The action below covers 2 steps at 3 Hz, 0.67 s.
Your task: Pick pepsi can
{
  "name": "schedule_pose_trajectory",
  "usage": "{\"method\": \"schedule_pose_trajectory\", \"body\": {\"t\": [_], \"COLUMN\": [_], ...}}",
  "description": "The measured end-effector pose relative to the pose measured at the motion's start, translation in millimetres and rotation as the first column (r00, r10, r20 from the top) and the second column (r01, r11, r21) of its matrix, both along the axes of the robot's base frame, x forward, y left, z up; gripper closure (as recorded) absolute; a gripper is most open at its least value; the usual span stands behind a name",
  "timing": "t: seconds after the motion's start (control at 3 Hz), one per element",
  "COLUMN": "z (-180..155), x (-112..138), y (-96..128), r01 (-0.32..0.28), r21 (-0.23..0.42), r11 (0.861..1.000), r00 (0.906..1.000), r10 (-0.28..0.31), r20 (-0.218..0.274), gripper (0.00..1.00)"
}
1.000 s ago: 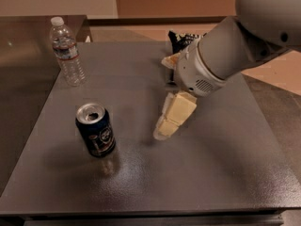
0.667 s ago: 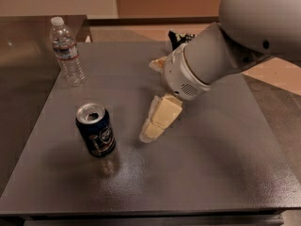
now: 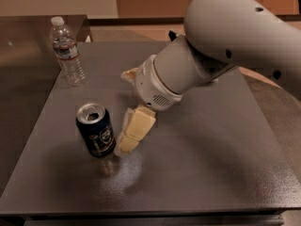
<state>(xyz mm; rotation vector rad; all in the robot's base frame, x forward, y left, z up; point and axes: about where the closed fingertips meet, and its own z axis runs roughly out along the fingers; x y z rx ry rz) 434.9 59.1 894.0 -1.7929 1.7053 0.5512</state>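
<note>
The pepsi can (image 3: 95, 130) stands upright on the grey table (image 3: 211, 164), front left, dark blue with an opened silver top. My gripper (image 3: 122, 111) is just right of the can, hanging from the large white arm (image 3: 225, 36). It is open and empty. One cream finger (image 3: 134, 131) points down above the table right beside the can, almost touching its right side. The other finger (image 3: 128, 74) shows farther back, partly hidden by the wrist.
A clear plastic water bottle (image 3: 67, 51) stands at the table's back left corner. A dark object (image 3: 171, 33) behind the arm is mostly hidden. A brown counter (image 3: 23, 36) lies to the left, and the table's front edge is near the bottom.
The arm and gripper have moved left and forward, bringing the lower finger from mid-table to right beside the can. The can and bottle have not moved.
</note>
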Motion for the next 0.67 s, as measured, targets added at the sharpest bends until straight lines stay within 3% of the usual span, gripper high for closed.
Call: {"method": "schedule_pose_trajectory", "body": {"t": [0.33, 0.67], "z": [-3.8, -3.5], "x": [-11.1, -18.8], "y": [22.0, 35.4], "r01": [-0.058, -0.100], "r21": [0.015, 0.032], "r11": [0.998, 0.994], "r00": [0.9982, 0.9946], "r10": [0.058, 0.101], "r20": [-0.016, -0.026], "gripper": [0.00, 0.16]}}
